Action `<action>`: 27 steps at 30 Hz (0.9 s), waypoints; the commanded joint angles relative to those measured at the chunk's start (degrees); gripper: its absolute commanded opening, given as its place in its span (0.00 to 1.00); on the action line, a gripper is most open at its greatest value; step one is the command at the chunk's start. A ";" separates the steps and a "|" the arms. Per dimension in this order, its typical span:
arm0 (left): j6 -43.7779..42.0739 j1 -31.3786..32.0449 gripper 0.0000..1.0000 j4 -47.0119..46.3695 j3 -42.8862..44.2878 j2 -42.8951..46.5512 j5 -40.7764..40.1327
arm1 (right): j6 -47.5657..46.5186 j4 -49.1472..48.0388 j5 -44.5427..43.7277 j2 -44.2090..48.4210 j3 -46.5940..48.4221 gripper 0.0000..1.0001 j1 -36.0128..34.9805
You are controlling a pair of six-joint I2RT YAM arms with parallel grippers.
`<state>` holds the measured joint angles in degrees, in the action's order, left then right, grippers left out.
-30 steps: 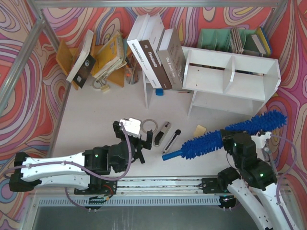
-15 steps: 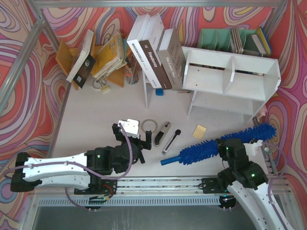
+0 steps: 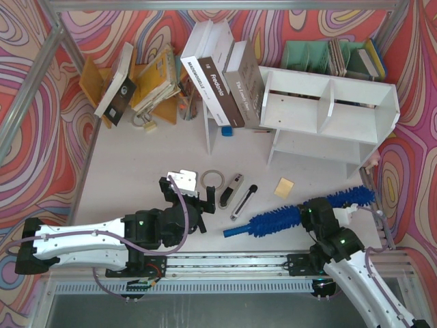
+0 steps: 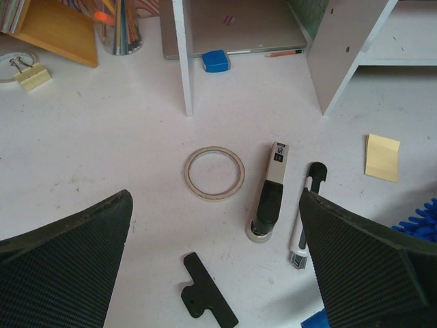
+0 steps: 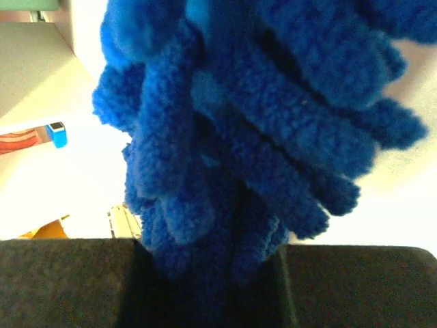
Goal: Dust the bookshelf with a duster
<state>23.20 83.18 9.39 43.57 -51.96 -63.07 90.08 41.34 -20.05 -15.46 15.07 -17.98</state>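
Our right gripper (image 3: 314, 214) clamps the duster (image 3: 274, 222) by its soft fluff, so it may slip against the bookshelf (image 3: 329, 102); our left gripper (image 3: 190, 193) has its fingers apart.

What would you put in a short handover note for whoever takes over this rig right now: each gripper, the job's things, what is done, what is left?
Left gripper: open, empty, over the table near the tape ring.
Right gripper: shut on the duster, gripping its fluffy head, not the handle.
Bookshelf: at the far right, apart from the duster.
Done: duster in hand.
Left: carry the head to the bookshelf and wipe its boards and compartments.
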 commanded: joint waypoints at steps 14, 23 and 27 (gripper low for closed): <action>1.27 -1.26 0.98 0.50 -1.06 -0.48 0.56 | 6.76 -21.89 4.42 -0.69 -12.50 0.37 0.01; 1.93 -1.43 0.98 1.33 -1.29 -0.16 0.47 | 6.81 -21.39 4.80 -1.97 -12.27 0.52 -0.04; 2.14 -1.48 0.98 1.55 -1.47 0.10 0.43 | 6.95 -19.31 4.35 -1.05 -11.42 0.62 -0.03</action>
<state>24.29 82.00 9.80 43.35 -52.49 -62.81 95.00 22.96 -14.85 -17.63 8.19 -17.98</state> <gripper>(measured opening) 0.983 0.582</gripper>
